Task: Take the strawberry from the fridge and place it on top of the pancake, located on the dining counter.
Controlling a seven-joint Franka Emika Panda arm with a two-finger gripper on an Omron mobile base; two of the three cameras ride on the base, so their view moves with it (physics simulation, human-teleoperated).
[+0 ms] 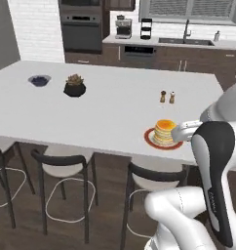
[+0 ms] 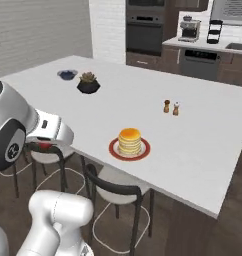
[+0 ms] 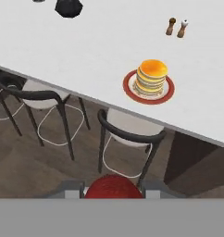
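The gripper point(image 3: 114, 193), closed on the strawberry point(image 3: 114, 186), hangs off the dining counter's point(image 3: 86, 55) near edge; the pancake point(image 3: 151, 77) lies farther in, slightly right.

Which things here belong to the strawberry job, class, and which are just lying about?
Job: strawberry held in the hand; pancake on its red plate; dining counter.
Lying about: potted succulent; dark bowl; salt and pepper shakers; stools.

One pancake point(image 1: 165, 132) stack on one red plate point(image 1: 150, 140), two shakers point(image 1: 167, 96), one potted plant point(image 1: 74, 86) and one small bowl point(image 1: 39, 80) are counted on the counter point(image 1: 105, 105); three stools point(image 1: 66, 168) are seen; one strawberry point(image 3: 114, 186) is counted.
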